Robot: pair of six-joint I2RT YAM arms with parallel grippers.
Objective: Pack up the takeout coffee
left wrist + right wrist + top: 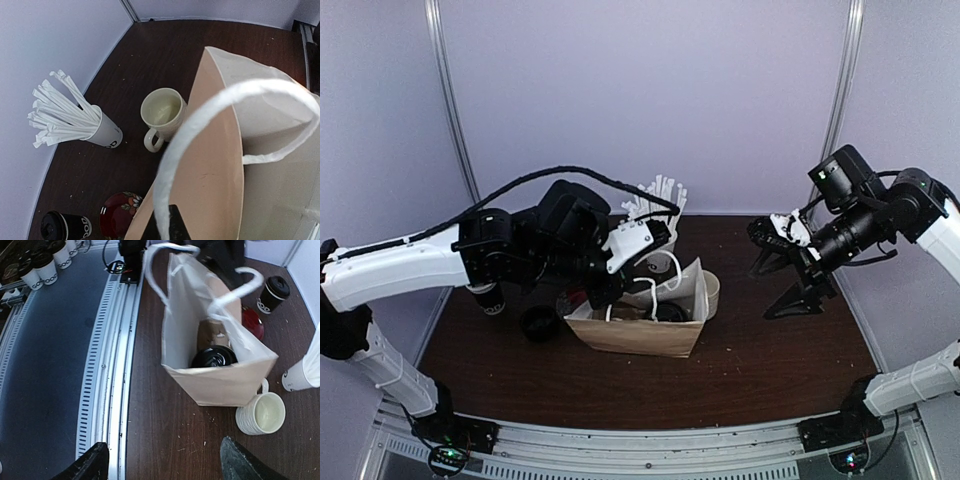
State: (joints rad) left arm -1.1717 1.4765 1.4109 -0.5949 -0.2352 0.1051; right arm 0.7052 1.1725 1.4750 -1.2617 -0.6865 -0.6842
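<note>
Here, bag [220,380] mouth open, mug [260,414] just beside

Pale lilac walls [620,100] enclose a dark brown wooden table [770,370] edged by a slotted metal rail [650,440]

One cup [214,358] in bag [220,385]; another [273,294] left, seemingly apart.

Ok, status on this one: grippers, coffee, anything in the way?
Left gripper shut on bag handle. Right gripper open, empty. One coffee cup in bag, second cup on table. Mug beside bag.
</note>
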